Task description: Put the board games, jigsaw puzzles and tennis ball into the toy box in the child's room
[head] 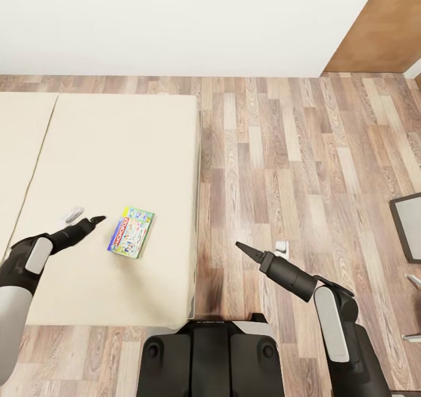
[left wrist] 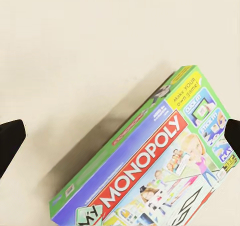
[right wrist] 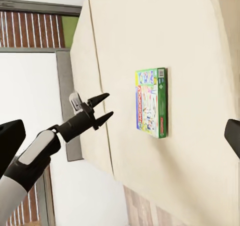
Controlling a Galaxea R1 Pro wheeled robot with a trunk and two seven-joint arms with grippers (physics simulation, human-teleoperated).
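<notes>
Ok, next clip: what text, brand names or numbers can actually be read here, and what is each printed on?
"MONOPOLY": white letters on the red band across the board game cover, lying on the bed.
"My": just before that band, partly cut off.
"Make YOUR Own game!": yellow patch near one corner of the cover.
"CLICK IT!", "STICK IT!" and "PLAY": small labels on the cover's blue tiles.
The print along the box's side edge: too blurred to read.
Head and right wrist views: cover text too small to read.

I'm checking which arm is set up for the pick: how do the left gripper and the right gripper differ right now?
The left gripper hangs over the bed, just beside the board game; the right gripper hangs over the wood floor, off the bed. The left gripper points toward the board game; the right gripper points left toward the bed, with nothing near its tips. Both have dark fingers and hold nothing.
</notes>
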